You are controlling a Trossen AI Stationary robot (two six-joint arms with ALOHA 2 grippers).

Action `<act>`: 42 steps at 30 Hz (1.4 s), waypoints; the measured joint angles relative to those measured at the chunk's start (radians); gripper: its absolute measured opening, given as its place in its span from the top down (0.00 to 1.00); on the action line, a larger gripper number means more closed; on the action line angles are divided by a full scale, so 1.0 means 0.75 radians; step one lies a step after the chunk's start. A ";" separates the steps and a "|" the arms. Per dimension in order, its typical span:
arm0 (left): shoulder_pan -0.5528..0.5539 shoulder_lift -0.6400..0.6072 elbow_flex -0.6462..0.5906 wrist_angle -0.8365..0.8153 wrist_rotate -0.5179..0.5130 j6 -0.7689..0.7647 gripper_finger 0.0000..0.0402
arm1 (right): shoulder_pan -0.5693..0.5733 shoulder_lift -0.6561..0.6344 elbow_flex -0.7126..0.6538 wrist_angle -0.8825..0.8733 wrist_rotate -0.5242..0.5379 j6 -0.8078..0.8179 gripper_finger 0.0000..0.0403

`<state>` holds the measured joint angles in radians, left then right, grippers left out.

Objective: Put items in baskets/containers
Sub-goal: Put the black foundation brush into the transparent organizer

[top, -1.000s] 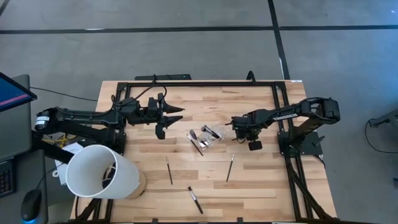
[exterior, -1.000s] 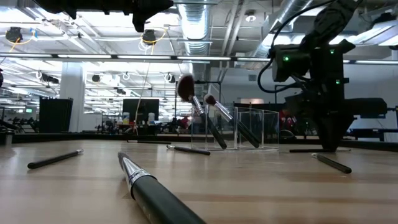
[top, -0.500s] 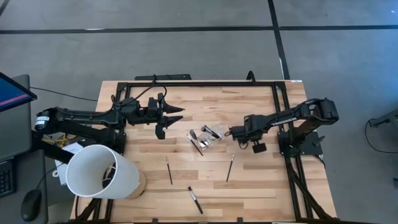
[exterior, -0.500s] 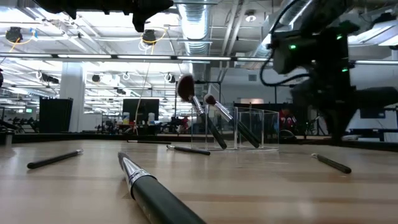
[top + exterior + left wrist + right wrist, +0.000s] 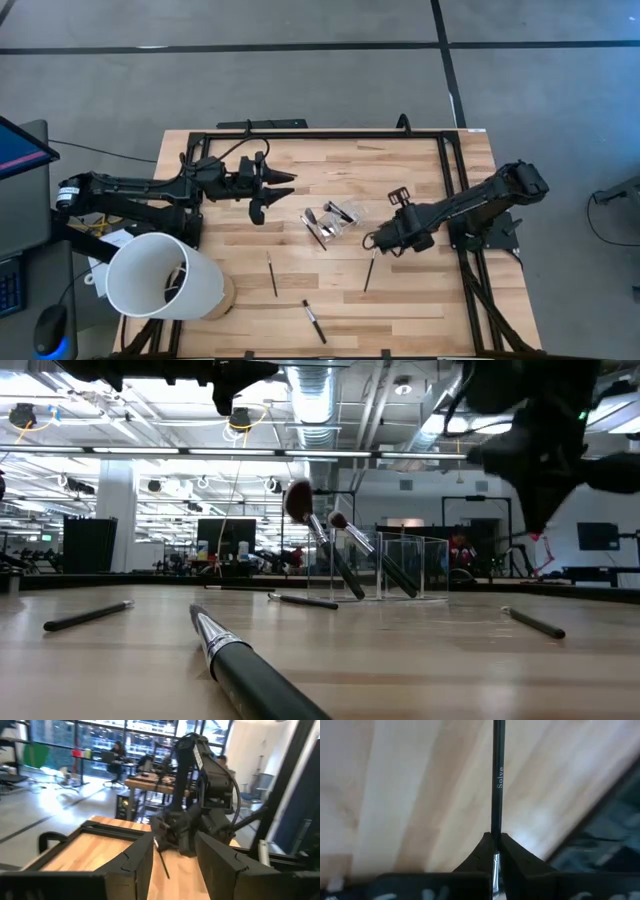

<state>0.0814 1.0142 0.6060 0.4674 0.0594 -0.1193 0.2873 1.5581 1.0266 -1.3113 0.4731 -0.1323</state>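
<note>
The clear container point(image 5: 343, 218) point(image 5: 410, 565) stands mid-table. Two fluffy-tipped brushes point(image 5: 320, 540) lean out of it, and another item point(image 5: 305, 601) lies at its foot. Loose items lie on the near half: a thin stick point(image 5: 369, 270) point(image 5: 535, 622), a second stick point(image 5: 272, 273), and a brush with a silver ferrule point(image 5: 314, 321). My right gripper point(image 5: 371, 243) point(image 5: 495, 837) is shut and points steeply down, holding another thin stick clear of the table. My left gripper point(image 5: 278, 184) point(image 5: 175, 865) waits open at the far left, pointing level.
A large white cylinder point(image 5: 160, 275) lies at the table's near left corner. A black frame point(image 5: 320, 135) runs along the far edge and both sides. Bare wood lies between the loose items and the container.
My right gripper has risen just right of the container. It has tipped to point less steeply down and now hangs over the thin stick's far end. The loose items and the container have stayed in place.
</note>
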 joint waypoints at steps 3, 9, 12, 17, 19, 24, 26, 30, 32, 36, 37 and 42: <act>0.008 0.000 0.000 0.003 0.063 -0.042 0.64 | 0.085 -0.001 0.078 -0.051 0.149 0.003 0.99; 0.022 0.001 0.000 0.008 0.134 -0.141 0.64 | 0.244 -0.003 0.223 -0.172 0.553 -0.031 0.98; 0.021 0.001 0.000 0.015 0.140 -0.177 0.64 | 0.306 -0.003 0.275 -0.165 0.747 -0.166 0.98; 0.021 0.058 0.000 0.099 0.163 -0.273 0.64 | 0.330 -0.003 0.304 -0.038 1.036 -0.371 0.98; 0.021 0.105 0.000 0.163 0.220 -0.301 0.64 | 0.316 -0.003 0.304 0.016 1.103 -0.455 0.98; 0.021 0.245 0.013 0.278 0.248 -0.349 0.64 | 0.251 -0.003 0.304 0.167 1.170 -0.648 0.98; 0.021 0.303 0.037 0.276 0.247 -0.351 0.62 | 0.225 -0.003 0.304 0.251 1.208 -0.744 0.98; 0.017 0.421 0.104 0.276 0.248 -0.372 0.56 | 0.187 -0.003 0.304 0.470 1.206 -1.007 0.99; 0.014 0.474 0.127 0.278 0.247 -0.407 0.52 | 0.181 -0.003 0.304 0.600 1.187 -1.139 0.99; 0.015 0.549 0.146 0.276 0.270 -0.483 0.45 | 0.181 -0.003 0.304 0.854 1.133 -1.365 0.99; 0.020 0.559 0.151 0.277 0.293 -0.488 0.43 | 0.181 -0.003 0.304 0.908 1.111 -1.397 0.99; 0.014 0.571 0.162 0.331 0.341 -0.517 0.41 | 0.169 0.007 0.304 1.047 1.051 -1.503 0.99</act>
<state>0.0917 1.4422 0.7277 0.7159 0.3149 -0.5068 0.4141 1.5631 1.2549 -0.5264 1.2611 -1.2593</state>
